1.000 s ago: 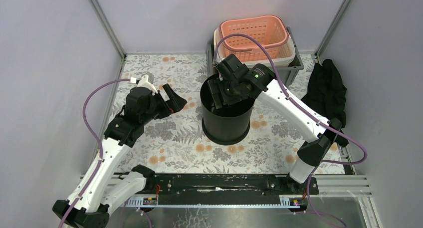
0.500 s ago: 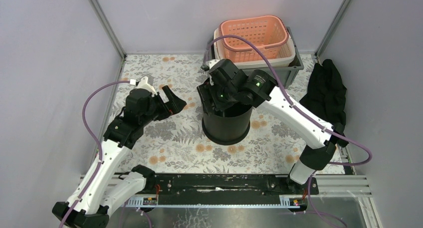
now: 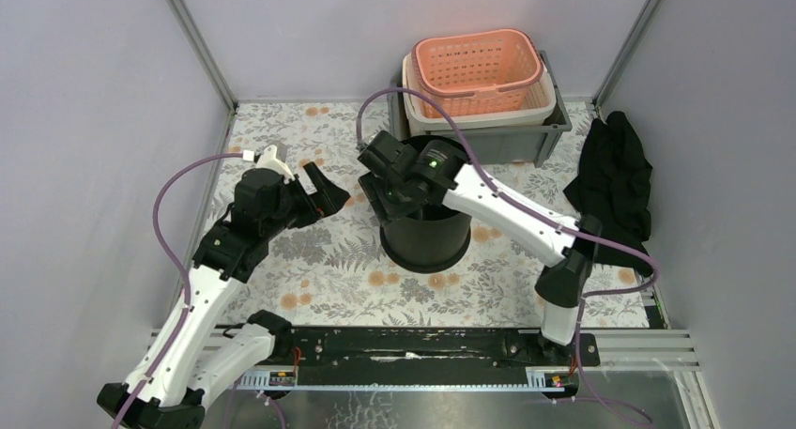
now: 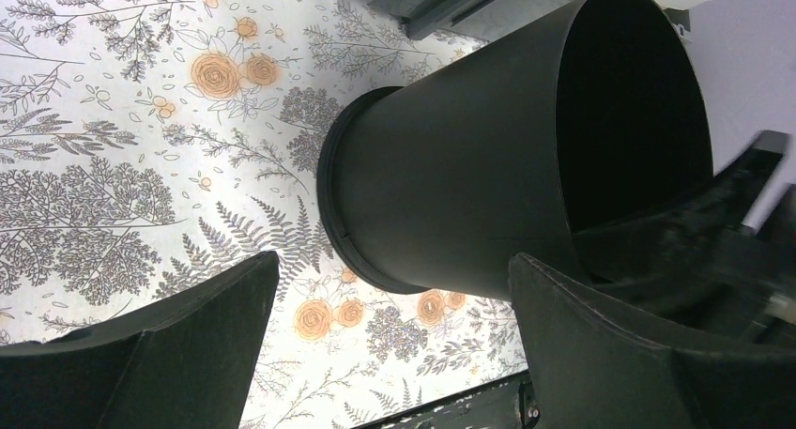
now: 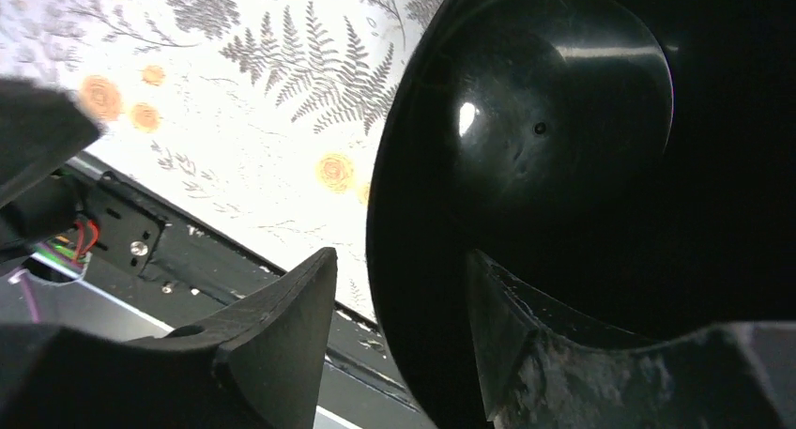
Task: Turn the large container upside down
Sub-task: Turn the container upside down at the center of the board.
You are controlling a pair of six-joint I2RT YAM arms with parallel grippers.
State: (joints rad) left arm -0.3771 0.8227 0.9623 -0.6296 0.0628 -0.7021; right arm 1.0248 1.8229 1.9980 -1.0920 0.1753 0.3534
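The large container [image 3: 427, 232] is a black bucket standing upright, mouth up, on the flowered table mid-way back. My right gripper [image 3: 390, 190] straddles its left rim. In the right wrist view the right gripper [image 5: 402, 260] has one finger inside the container [image 5: 563, 119] and one outside, open, with a gap between the outer finger and the wall. My left gripper [image 3: 324, 190] hovers open to the left of the bucket, apart from it. In the left wrist view the left gripper [image 4: 394, 344] holds nothing and faces the container [image 4: 451, 194].
An orange basket [image 3: 481, 68] sits nested in a cream one inside a grey crate [image 3: 558, 129] just behind the bucket. A black cloth [image 3: 615, 171] lies at the right edge. The black base rail [image 3: 404, 344] runs along the near edge.
My right gripper has swung left from over the bucket's mouth to its left rim, and its jaws have narrowed. The left arm has stayed put.
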